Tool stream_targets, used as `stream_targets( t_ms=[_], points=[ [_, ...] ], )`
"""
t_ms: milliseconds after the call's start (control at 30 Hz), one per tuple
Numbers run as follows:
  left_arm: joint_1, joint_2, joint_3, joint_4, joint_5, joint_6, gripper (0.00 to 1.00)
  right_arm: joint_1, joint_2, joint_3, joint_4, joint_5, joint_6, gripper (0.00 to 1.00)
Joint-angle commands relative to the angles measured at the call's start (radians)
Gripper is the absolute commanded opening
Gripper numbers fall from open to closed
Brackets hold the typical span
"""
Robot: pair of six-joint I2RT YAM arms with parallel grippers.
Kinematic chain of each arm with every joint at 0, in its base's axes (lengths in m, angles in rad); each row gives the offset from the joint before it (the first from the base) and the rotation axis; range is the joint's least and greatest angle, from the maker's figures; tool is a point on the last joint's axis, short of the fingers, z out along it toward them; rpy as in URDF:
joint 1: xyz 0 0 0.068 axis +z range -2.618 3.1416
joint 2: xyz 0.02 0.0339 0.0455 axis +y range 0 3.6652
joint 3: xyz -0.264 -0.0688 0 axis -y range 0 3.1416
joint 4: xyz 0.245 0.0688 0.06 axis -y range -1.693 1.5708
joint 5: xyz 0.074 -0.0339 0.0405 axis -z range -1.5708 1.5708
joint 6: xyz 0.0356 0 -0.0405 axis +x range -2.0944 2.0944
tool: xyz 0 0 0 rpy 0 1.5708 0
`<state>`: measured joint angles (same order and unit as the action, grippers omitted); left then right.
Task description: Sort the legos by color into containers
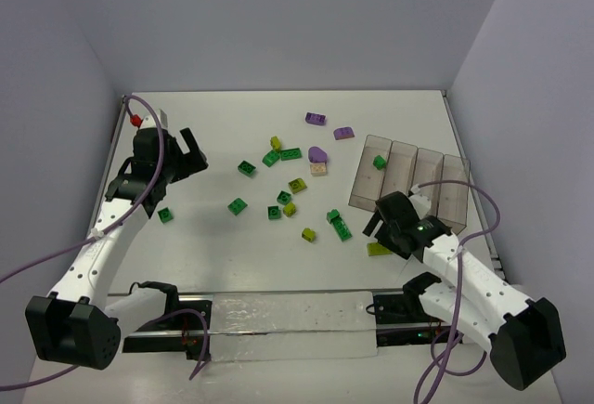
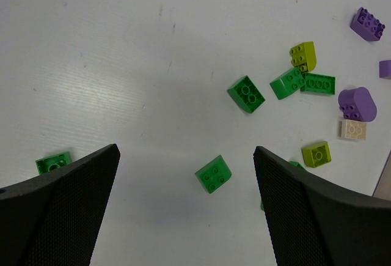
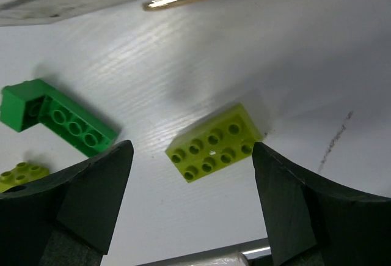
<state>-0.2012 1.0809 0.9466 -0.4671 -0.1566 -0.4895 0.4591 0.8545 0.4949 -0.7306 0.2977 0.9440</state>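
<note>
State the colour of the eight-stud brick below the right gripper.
The flat eight-stud brick is yellow-green, best seen in the right wrist view.

I can read nothing here. The legos ahead of my left tool show no lettering I can make out. The containers beyond my right tool carry no label, and the desk bears no print.

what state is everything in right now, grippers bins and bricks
left gripper, open, empty, above the table
right gripper, open, empty, over a yellow-green lego lying flat, studs up
containers, upright, open-topped, one green lego in the end bin nearest the loose pile, no others seen inside
other legos, loose on the table, unsorted
</note>
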Motion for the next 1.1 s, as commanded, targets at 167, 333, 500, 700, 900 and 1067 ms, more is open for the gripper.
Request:
stream_targets(
  t_ms=[167,333,500,700,900,1067],
  points=[
    [-0.004,0.005,0.024,0.023,0.003,0.002,0.99,0.007,-0.071,-0.068,-0.077,0.013,0.219,0.94],
    [-0.004,0.007,0.018,0.03,0.018,-0.004,0.99,0.008,-0.005,-0.077,-0.036,-0.002,0.227,0.92],
    [-0.005,0.005,0.011,0.036,0.042,-0.014,0.99,0.014,-0.02,-0.083,-0.033,-0.008,0.237,0.85],
    [-0.004,-0.006,0.015,0.034,0.024,-0.005,0.99,0.027,-0.049,-0.066,0.0,0.003,0.229,0.71],
    [-0.006,-0.007,0.02,0.027,0.017,0.003,0.99,0.027,0.033,-0.058,0.053,0.01,0.219,0.68],
    [-0.005,-0.006,0.023,0.024,0.015,0.009,0.99,0.029,0.095,-0.048,0.109,0.035,0.191,0.69]
  ],
)
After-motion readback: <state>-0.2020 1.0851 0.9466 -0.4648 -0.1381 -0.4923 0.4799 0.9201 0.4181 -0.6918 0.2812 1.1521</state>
